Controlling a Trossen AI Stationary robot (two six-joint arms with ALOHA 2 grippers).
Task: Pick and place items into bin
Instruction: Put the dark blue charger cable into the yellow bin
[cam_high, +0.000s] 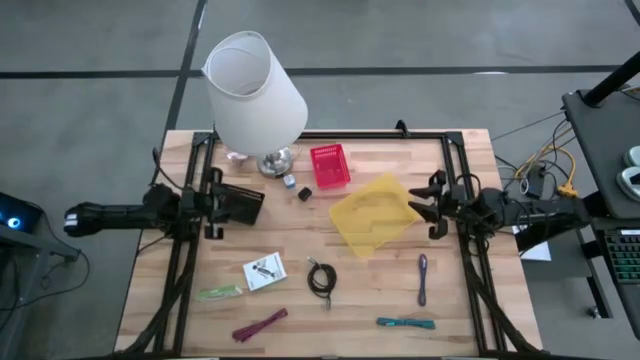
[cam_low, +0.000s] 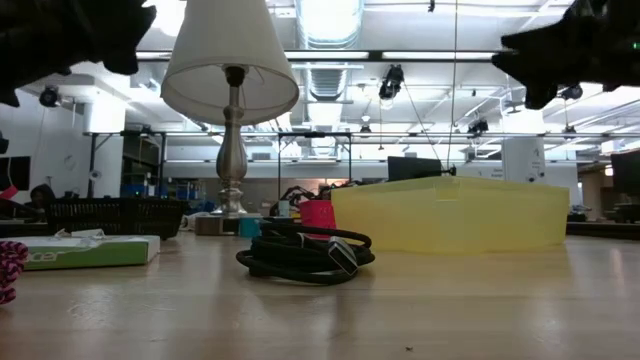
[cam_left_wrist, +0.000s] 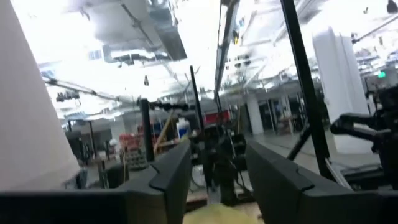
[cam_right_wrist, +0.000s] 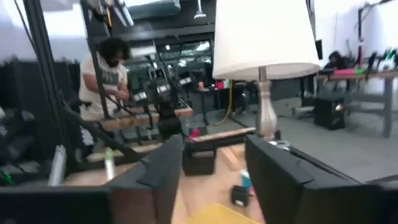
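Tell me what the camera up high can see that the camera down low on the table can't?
Only the high view shows both whole arms, the left gripper and right gripper with open fingers, and the teal tie.

Only the low view shows the room behind, with its ceiling lights.

Both show the lamp, the yellow bin, the black cable and the table.

Right pincer (cam_right_wrist: 214, 180) fingers stood apart, nothing between them. Beyond: white lamp (cam_right_wrist: 264, 37) upright on the bench (cam_right_wrist: 205, 196), yellow bin (cam_right_wrist: 208, 214) edge near, a person (cam_right_wrist: 109, 71) behind.
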